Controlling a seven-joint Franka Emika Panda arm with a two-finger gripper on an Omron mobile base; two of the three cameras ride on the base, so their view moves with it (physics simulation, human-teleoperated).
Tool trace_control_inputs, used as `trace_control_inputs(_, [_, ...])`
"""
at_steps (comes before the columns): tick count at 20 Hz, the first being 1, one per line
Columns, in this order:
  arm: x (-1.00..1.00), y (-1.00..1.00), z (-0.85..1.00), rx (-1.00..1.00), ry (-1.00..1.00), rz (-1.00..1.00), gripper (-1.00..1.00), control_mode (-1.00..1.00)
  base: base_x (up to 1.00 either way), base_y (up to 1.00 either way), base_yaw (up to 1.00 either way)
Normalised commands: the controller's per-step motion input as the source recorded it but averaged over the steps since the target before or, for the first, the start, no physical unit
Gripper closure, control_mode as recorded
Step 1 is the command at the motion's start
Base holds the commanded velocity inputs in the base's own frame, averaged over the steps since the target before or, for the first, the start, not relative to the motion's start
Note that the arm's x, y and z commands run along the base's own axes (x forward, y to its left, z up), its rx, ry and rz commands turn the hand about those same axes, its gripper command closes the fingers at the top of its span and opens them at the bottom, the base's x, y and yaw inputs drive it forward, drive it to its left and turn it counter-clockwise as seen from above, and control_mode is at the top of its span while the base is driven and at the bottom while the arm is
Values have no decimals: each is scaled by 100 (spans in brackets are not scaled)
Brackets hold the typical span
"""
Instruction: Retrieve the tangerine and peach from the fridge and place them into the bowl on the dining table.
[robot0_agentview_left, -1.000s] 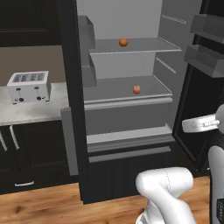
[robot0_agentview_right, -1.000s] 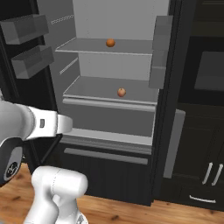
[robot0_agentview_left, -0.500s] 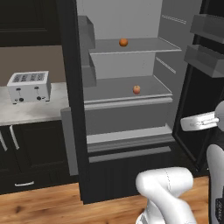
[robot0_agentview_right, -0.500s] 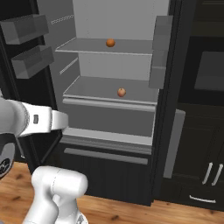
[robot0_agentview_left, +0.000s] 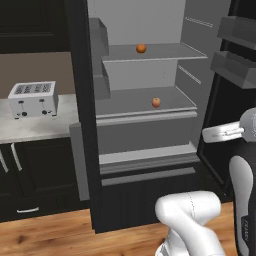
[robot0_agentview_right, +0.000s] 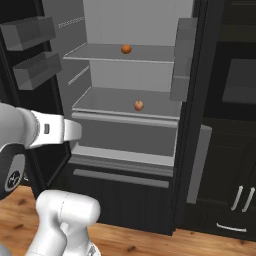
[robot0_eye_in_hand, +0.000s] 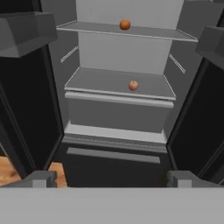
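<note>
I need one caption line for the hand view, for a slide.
Open fingers face the open fridge: tangerine on the upper shelf, peach on the lower one.

- We see the fridge (robot0_eye_in_hand: 122, 118) doors swung wide; its front stands open to us at 12 o'clock.
- Door bins (robot0_eye_in_hand: 26, 33) jut in at 10 and 2 o'clock.
- Bare shelf surrounds the peach (robot0_eye_in_hand: 133, 85) and, higher, the tangerine (robot0_eye_in_hand: 125, 24).
</note>
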Motion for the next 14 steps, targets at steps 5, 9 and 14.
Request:
trace_control_inputs(5, [0,0,0,0,-5,0,-100,-100,0,0,0])
trace_control_inputs(9, [0,0,0,0,0,0,-100,-100,0,0,0])
trace_control_inputs(14, [1,0,0,0,0,0,-100,100,9,0,0])
